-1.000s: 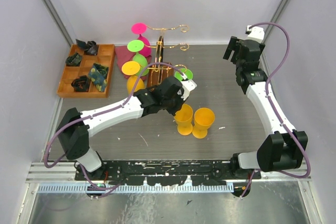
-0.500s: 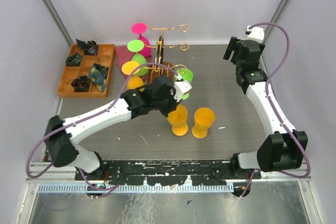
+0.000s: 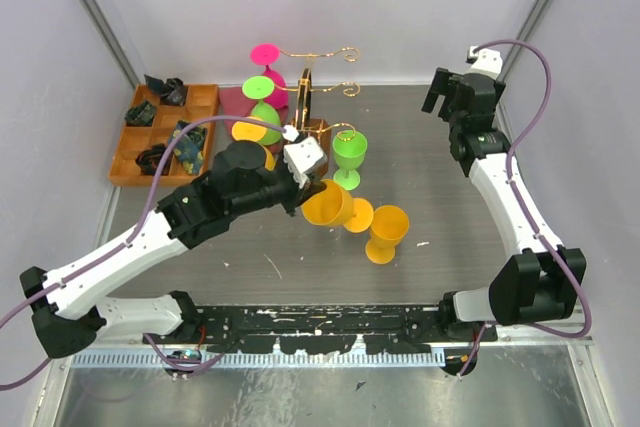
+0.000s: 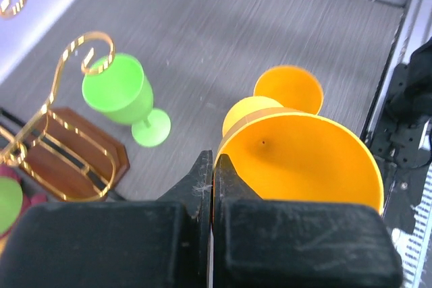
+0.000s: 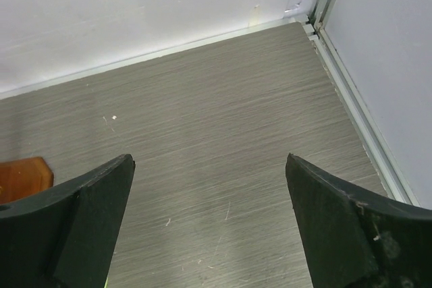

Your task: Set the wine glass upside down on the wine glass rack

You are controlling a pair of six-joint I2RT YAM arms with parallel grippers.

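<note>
My left gripper (image 3: 310, 190) is shut on the rim of an orange wine glass (image 3: 330, 206) and holds it tilted above the table. In the left wrist view my fingertips (image 4: 212, 161) pinch that rim, with the orange bowl (image 4: 304, 163) open toward the camera. The gold wire rack (image 3: 309, 107) on its brown wooden base (image 4: 71, 161) stands just behind, with pink, green and orange goblets hanging on its left side. My right gripper (image 3: 441, 95) is open and empty at the far right, over bare table (image 5: 209, 193).
A second orange goblet (image 3: 386, 232) stands upright to the right of the held one. A green goblet (image 3: 349, 158) stands upright by the rack's right side. An orange wooden compartment tray (image 3: 165, 133) lies at the far left. White walls close the back and sides.
My left arm has lifted the orange glass off the table, drawn it left and tilted it. The green goblet is now uncovered. The right arm has not moved.
</note>
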